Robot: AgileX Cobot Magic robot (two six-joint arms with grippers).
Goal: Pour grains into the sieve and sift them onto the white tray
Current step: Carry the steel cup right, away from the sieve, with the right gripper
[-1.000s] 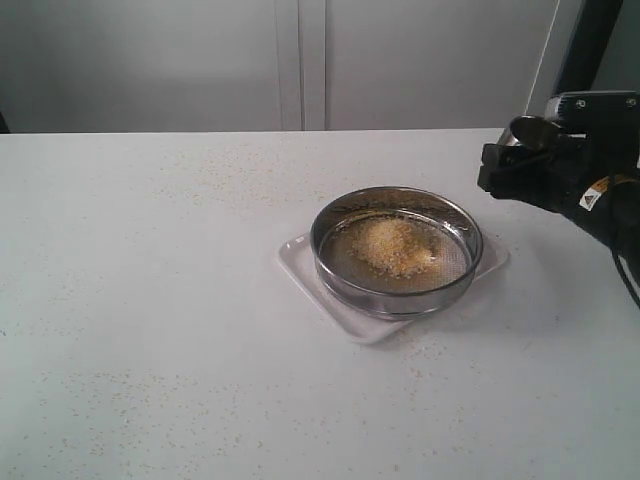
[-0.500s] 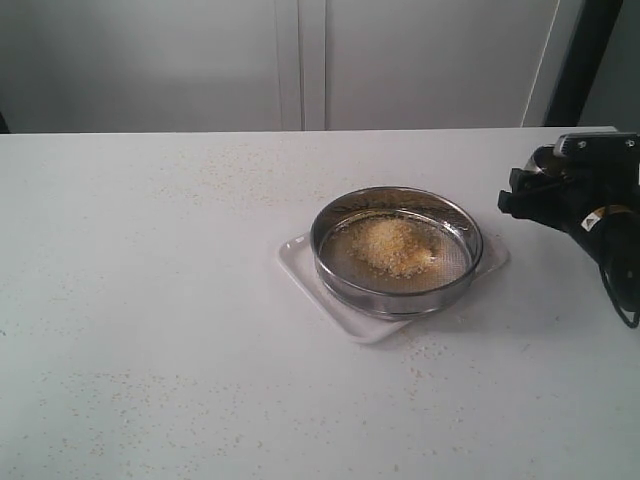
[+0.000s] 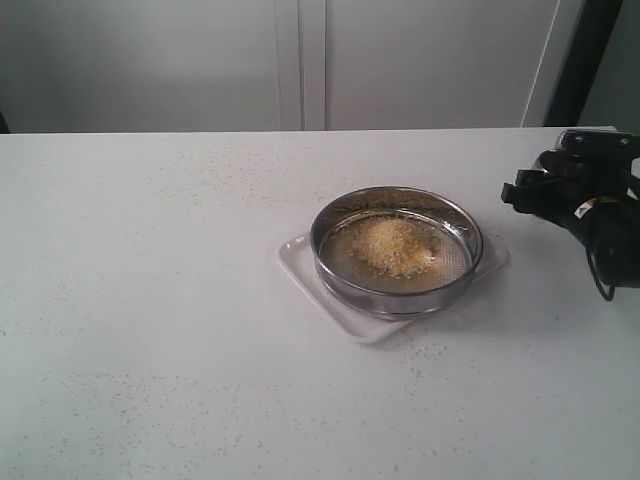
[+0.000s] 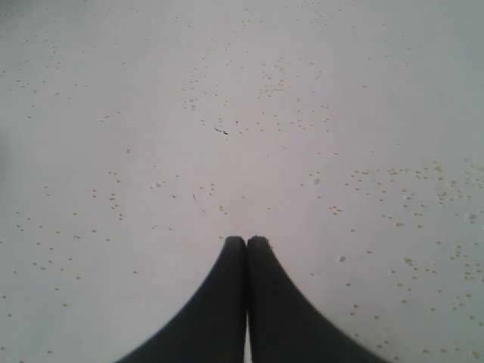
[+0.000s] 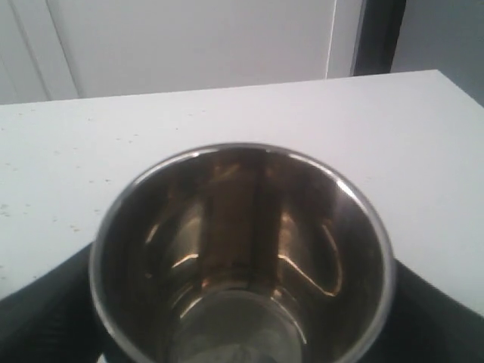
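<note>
Steel cup point(image 5: 242, 249), clear only wrist-side, pinched by right hand point(image 3: 530, 190); left hand point(image 4: 246, 246) pressed together.

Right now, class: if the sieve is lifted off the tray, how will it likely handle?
The sieve looks stiff: steel wall, wire mesh. Probably light, as the grains form only a small heap. Tilted, that loose heap would likely slide.

Black arm point(image 3: 615, 238), tapered black fingers point(image 4: 218, 306)

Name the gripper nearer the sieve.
Right. The right gripper, holding a steel cup, hangs beside the sieve; the left gripper, shut, is over speckled table, outside the exterior view.
</note>
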